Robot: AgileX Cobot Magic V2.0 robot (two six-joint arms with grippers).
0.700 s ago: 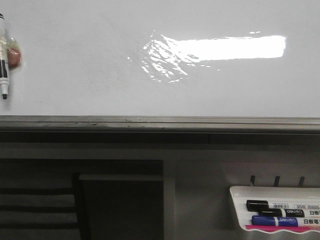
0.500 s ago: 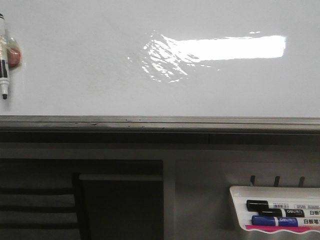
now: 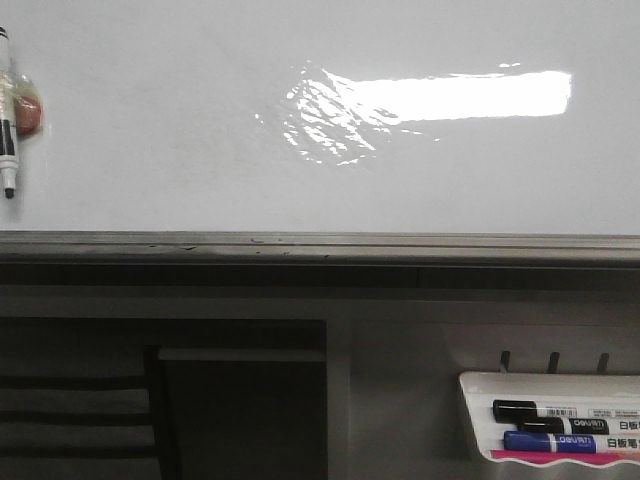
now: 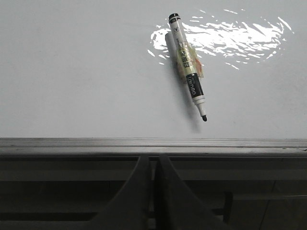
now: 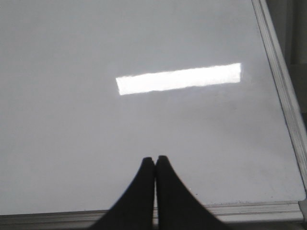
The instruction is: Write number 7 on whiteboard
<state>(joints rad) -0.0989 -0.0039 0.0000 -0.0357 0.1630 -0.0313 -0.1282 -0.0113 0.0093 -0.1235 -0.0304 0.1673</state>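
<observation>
The whiteboard (image 3: 180, 130) fills the upper front view, glossy white with a bright glare patch and a grey metal lower edge (image 3: 320, 245). No number 7 shows on it. An uncapped black marker (image 3: 8, 120) hangs on the board at far left, tip down; it also shows in the left wrist view (image 4: 187, 64). My left gripper (image 4: 153, 160) is shut and empty, below the board's edge. My right gripper (image 5: 154, 160) is shut and empty, over the board (image 5: 96, 143) near its lower edge. Neither gripper shows in the front view.
A white marker tray (image 3: 550, 385) at lower right holds two black markers (image 3: 548, 409), a blue marker (image 3: 555, 441) and a pink item. Dark shelving (image 3: 160, 400) sits below the board. The board's right frame (image 5: 280, 96) shows in the right wrist view.
</observation>
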